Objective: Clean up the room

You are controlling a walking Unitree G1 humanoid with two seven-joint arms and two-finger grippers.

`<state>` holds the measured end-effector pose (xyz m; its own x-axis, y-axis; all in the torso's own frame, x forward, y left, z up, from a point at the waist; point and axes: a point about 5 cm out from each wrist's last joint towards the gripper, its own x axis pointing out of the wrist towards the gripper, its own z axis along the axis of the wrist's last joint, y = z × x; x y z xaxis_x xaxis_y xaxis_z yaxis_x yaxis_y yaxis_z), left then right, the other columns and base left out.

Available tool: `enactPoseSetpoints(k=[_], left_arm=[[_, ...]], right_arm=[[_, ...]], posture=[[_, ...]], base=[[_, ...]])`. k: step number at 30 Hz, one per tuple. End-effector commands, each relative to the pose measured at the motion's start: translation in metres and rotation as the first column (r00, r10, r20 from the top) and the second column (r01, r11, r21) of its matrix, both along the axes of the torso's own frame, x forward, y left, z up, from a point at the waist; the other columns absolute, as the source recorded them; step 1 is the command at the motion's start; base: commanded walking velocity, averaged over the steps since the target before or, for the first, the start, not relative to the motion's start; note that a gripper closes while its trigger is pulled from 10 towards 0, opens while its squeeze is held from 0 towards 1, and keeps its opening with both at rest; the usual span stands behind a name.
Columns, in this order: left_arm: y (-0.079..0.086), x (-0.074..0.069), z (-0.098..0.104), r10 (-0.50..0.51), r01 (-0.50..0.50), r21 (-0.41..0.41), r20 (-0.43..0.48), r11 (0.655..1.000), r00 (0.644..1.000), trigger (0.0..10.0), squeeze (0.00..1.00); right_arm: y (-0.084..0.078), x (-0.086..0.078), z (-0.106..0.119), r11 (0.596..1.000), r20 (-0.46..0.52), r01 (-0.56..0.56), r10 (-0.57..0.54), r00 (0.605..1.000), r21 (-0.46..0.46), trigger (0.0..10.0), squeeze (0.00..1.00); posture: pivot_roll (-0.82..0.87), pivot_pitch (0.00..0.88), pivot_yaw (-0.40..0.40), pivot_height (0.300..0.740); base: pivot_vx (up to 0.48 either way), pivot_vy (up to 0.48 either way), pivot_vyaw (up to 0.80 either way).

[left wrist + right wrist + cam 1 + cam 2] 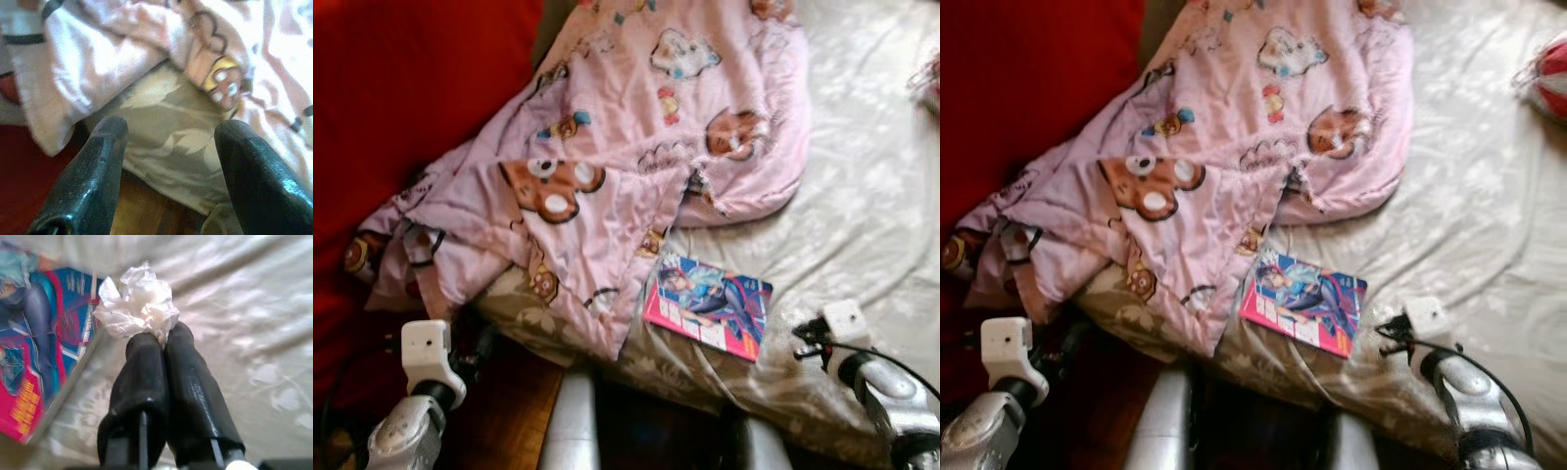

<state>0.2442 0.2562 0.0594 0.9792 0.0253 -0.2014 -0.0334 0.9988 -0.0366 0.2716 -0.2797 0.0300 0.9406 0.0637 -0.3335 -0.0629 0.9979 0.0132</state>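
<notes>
the right gripper (164,340) is pinching a crumpled white tissue (138,306) near the bed's front edge, beside the colourful comic book (709,304); its light hold is risking a drop. the left gripper (168,142) is hanging spread.

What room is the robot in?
Most likely a bedroom: a bed with a pale patterned sheet, a crumpled pink cartoon blanket on it, and a colourful book lying near the edge.

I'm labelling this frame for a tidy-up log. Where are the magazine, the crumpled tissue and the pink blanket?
magazine (710,305): left eye view, middle of its cover.
crumpled tissue (138,303): right wrist view, centre of the wad.
pink blanket (626,127): left eye view, its broad upper spread.
</notes>
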Motion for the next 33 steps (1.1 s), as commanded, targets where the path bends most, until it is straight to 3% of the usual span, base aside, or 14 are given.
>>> enactPoseSetpoints(k=[1, 2, 3, 4, 5, 7, 10, 16, 18, 20, 23, 25, 28, 33], left_arm=[[0.004, -0.007, -0.013, 0.023, -0.022, 0.005, -0.041, 1.0, 0.999, 10.0, 0.0], [0.004, -0.007, -0.021, 0.032, -0.032, 0.003, -0.058, 0.999, 0.998, 10.0, 0.0], [0.004, -0.007, -0.021, 0.032, -0.032, 0.003, -0.058, 0.999, 0.998, 10.0, 0.0], [0.003, -0.007, -0.027, 0.039, -0.039, 0.0, -0.072, 0.999, 0.997, 10.0, 0.0], [0.003, -0.007, -0.027, 0.039, -0.039, 0.0, -0.072, 0.999, 0.997, 10.0, 0.0], [0.0, -0.007, -0.033, 0.03, -0.031, -0.004, -0.08, 1.0, 0.996, 10.0, 0.0], [-0.003, -0.006, -0.041, 0.034, -0.038, -0.038, -0.089, 0.999, 0.995, 10.0, 0.0], [-0.02, 0.006, -0.062, 0.033, -0.044, -0.064, -0.164, 0.997, 0.986, 10.0, 0.0], [-0.025, 0.006, -0.07, 0.014, -0.03, -0.068, -0.217, 0.997, 0.976, 10.0, 0.0], [-0.025, 0.005, -0.073, 0.013, -0.03, -0.067, -0.239, 0.997, 0.971, 10.0, 0.0], [-0.02, -0.001, -0.082, 0.048, -0.072, -0.07, -0.296, 0.995, 0.954, 10.0, 0.0], [-0.023, -0.012, -0.095, 0.025, -0.047, -0.049, -0.387, 0.998, 0.922, 10.0, 0.0], [-0.019, -0.022, -0.104, 0.076, -0.117, -0.066, -0.444, 0.991, 0.893, 10.0, 0.0], [-0.02, -0.031, -0.113, 0.123, -0.179, -0.068, -0.493, 0.982, 0.861, 10.0, 0.0]], right_arm=[[0.002, -0.013, -0.001, 0.99, 0.074, 0.087, -0.096, 0.993, 0.112, 0.0, 0.0], [0.019, -0.027, -0.002, 0.962, 0.162, 0.139, -0.18, 0.97, 0.234, 1.8, 0.0], [0.019, -0.027, -0.002, 0.962, 0.162, 0.139, -0.18, 0.97, 0.234, 1.8, 0.0], [0.03, -0.037, -0.007, 0.947, 0.188, 0.16, -0.216, 0.958, 0.278, 3.5, 0.0], [0.03, -0.037, -0.007, 0.947, 0.188, 0.16, -0.216, 0.958, 0.278, 3.5, 0.0], [0.034, -0.044, -0.017, 0.954, 0.172, 0.171, -0.217, 0.961, 0.248, 10.0, 0.0], [0.034, -0.048, -0.032, 0.918, 0.12, 0.239, -0.289, 0.95, 0.318, 10.0, 0.0], [0.025, -0.046, -0.055, 0.844, -0.089, 0.452, -0.447, 0.89, 0.289, 10.0, 0.0], [0.039, -0.053, -0.069, 0.862, -0.199, 0.443, -0.402, 0.894, 0.247, 10.0, 0.0], [0.045, -0.056, -0.075, 0.859, -0.242, 0.448, -0.393, 0.887, 0.249, 10.0, 0.0], [0.062, -0.06, -0.084, 0.891, -0.29, 0.386, -0.314, 0.904, 0.237, 10.0, 0.0], [0.074, -0.063, -0.09, 0.908, -0.336, 0.344, -0.255, 0.907, 0.24, 10.0, 0.0], [0.081, -0.067, -0.095, 0.942, -0.375, 0.268, -0.179, 0.909, 0.202, 10.0, 0.0], [0.076, -0.075, -0.1, 0.924, -0.415, 0.338, -0.24, 0.878, 0.181, 10.0, 0.0]], posture=[[0.16, 0.031, 0.004, 0.611], [0.13, 0.0, -0.001, 0.611], [0.13, 0.0, -0.001, 0.611], [0.12, 0.0, -0.012, 0.611], [0.12, 0.0, -0.012, 0.611], [0.12, 0.0, -0.022, 0.611], [0.11, 0.0, -0.038, 0.611], [0.09, 0.0, -0.04, 0.625], [0.09, 0.0, -0.041, 0.64], [0.09, 0.0, -0.033, 0.65], [0.08, 0.0, -0.025, 0.665], [0.07, 0.0, -0.014, 0.68], [0.06, 0.0, -0.01, 0.7], [0.06, 0.0, -0.023, 0.73]], base=[[0.0, 0.0, 0.0], [0.0, 0.0, 0.0], [0.0, 0.0, 0.0], [0.0, 0.0, 0.0], [0.0, 0.0, 0.0], [0.0, 0.0, 0.0], [0.0, 0.0, 0.0], [0.0, 0.0, 0.0], [0.0, 0.0, 0.0], [0.0, 0.0, 0.0], [0.0, 0.0, 0.0], [0.0, 0.0, 0.0], [0.0, 0.0, 0.0], [0.0, 0.0, 0.0]])
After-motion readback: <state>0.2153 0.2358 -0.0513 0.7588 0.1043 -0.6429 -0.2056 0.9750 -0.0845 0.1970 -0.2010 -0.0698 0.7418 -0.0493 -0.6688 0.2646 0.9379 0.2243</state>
